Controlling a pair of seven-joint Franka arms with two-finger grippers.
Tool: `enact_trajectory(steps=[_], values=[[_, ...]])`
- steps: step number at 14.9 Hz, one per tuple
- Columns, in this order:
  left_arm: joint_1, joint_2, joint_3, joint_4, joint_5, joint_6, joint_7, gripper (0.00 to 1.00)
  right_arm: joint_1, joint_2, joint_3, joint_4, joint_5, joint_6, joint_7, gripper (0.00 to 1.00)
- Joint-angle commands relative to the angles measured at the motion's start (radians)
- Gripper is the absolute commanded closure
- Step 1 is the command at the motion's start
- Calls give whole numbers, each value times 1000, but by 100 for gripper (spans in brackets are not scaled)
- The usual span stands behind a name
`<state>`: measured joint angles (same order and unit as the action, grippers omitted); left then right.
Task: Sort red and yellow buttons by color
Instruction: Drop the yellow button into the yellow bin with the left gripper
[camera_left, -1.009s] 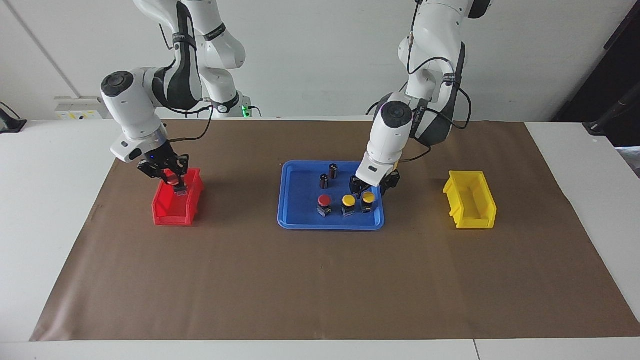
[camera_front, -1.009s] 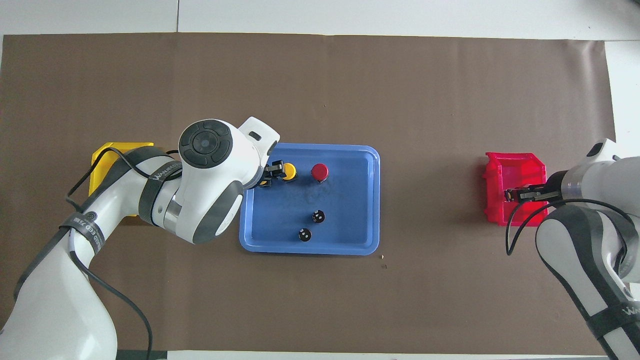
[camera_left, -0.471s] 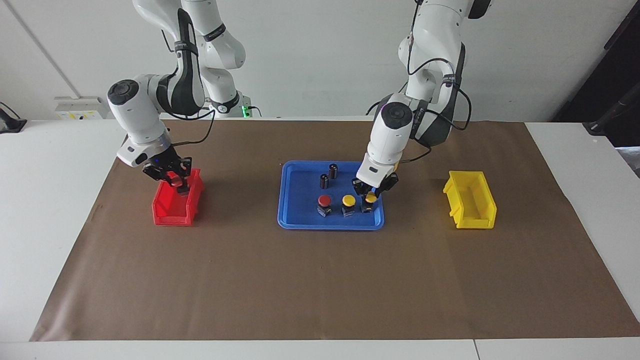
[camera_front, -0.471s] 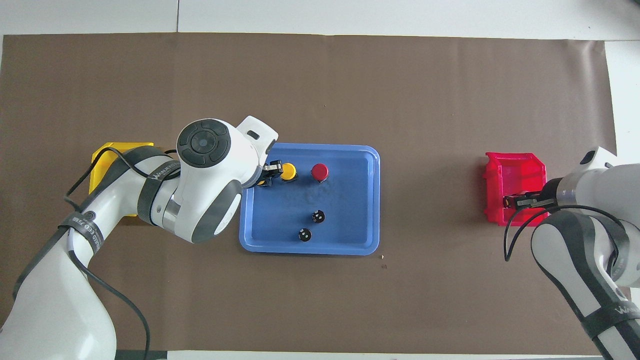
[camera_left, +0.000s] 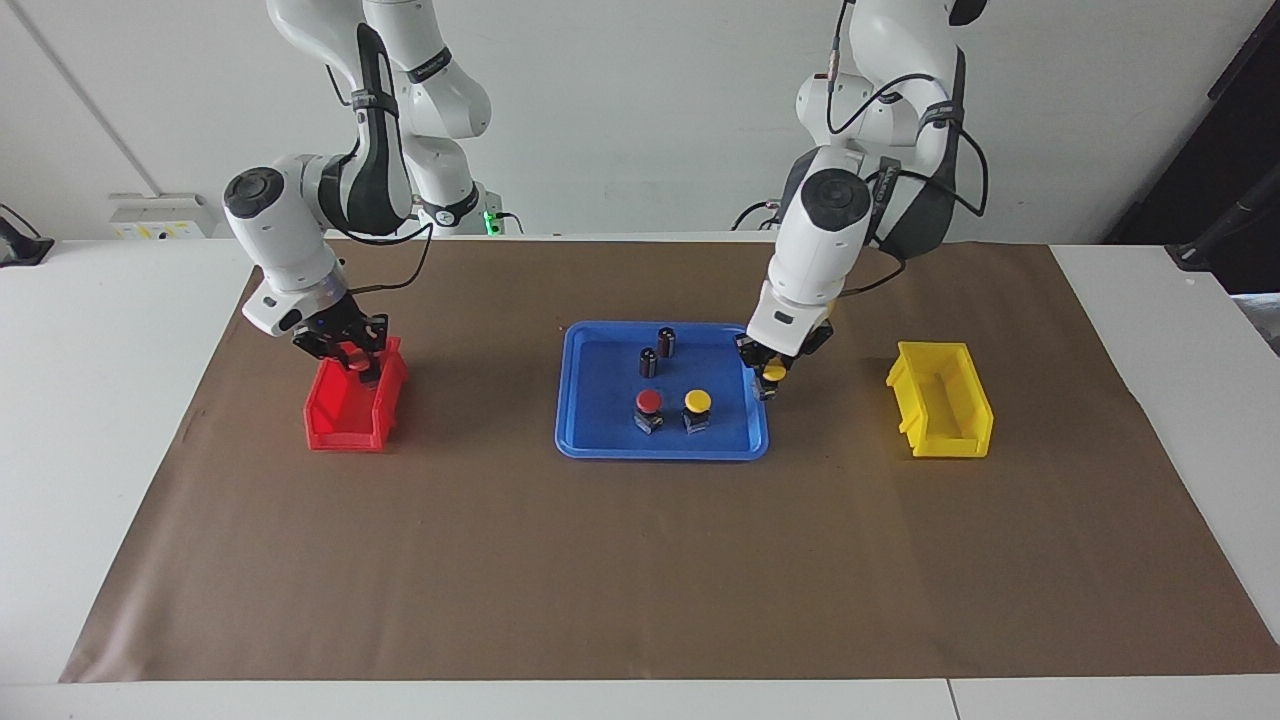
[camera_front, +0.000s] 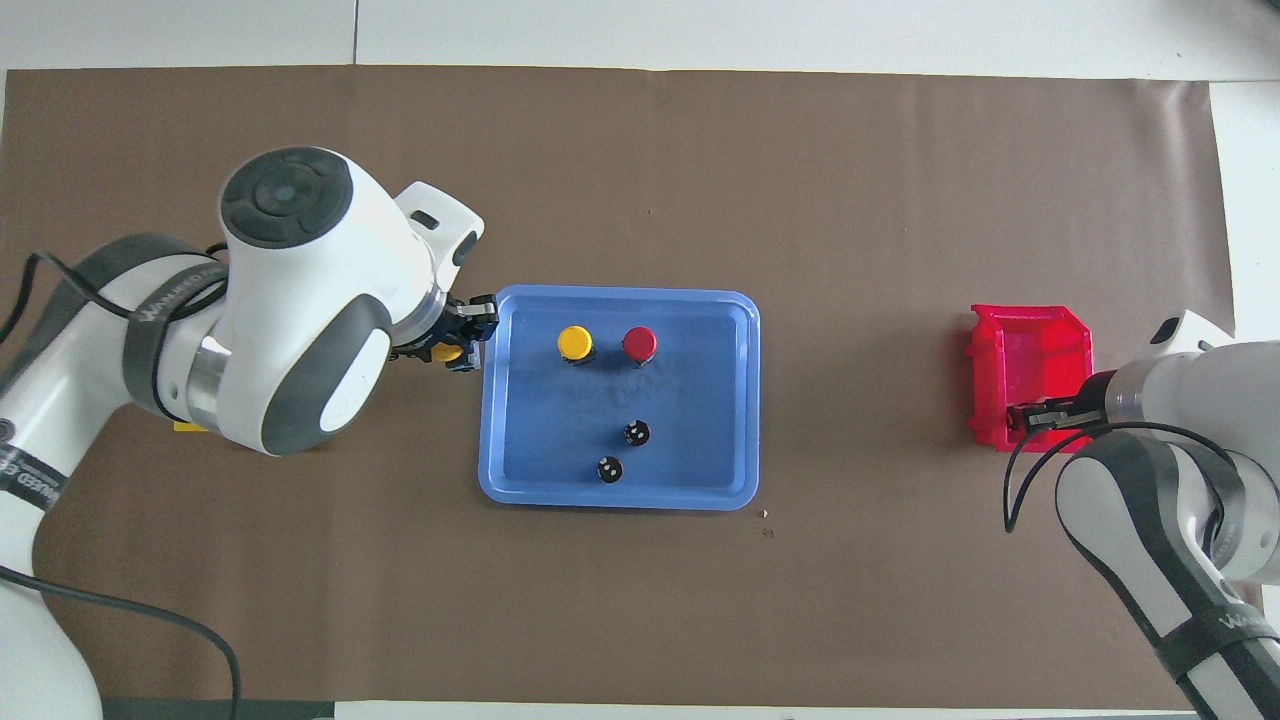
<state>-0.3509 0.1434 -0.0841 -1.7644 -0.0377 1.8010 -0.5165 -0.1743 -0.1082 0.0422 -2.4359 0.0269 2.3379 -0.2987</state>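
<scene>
Now carrying yellow button (camera_left: 773, 374) in left gripper (camera_left: 771, 378) off tray (camera_left: 580, 440) edge, mid-frame, for yellow bin (camera_left: 962, 440); right gripper (camera_left: 352, 362) over red bin (camera_left: 335, 435), grip unclear.

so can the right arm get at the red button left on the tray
Probably not right now: the right gripper over the red bin seems to carry a red button, though nothing stands over the tray's red button.

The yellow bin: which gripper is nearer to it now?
Left. The left gripper, shut on a yellow button, is over the tray edge toward the yellow bin. The right gripper is over the red bin.
</scene>
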Motion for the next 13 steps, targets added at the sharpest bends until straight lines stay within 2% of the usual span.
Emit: enact_trajectory(steps=[1,2,3,6,8,10,11,13], values=[[143,-37,6,19,-51,-97,255,98,-19,-22,7,-9,2,0,-37,40],[183,-44,9,13,-45,-109,326,97,-19,-18,8,12,1,-26,-37,32],[216,-50,10,8,-28,-115,378,97,-19,-7,8,65,1,-88,-36,31],[309,-51,16,-6,33,-106,490,97,9,54,18,315,-36,-328,-8,31],[369,-70,18,-49,36,-89,515,97,92,122,21,475,-36,-428,125,29],[403,-96,18,-119,70,-10,541,98,249,162,21,534,-29,-376,343,29],[403,-123,18,-188,73,50,541,98,313,188,21,555,-22,-343,469,29],[405,-162,18,-281,78,122,541,98,451,292,21,680,-22,-319,696,29]])
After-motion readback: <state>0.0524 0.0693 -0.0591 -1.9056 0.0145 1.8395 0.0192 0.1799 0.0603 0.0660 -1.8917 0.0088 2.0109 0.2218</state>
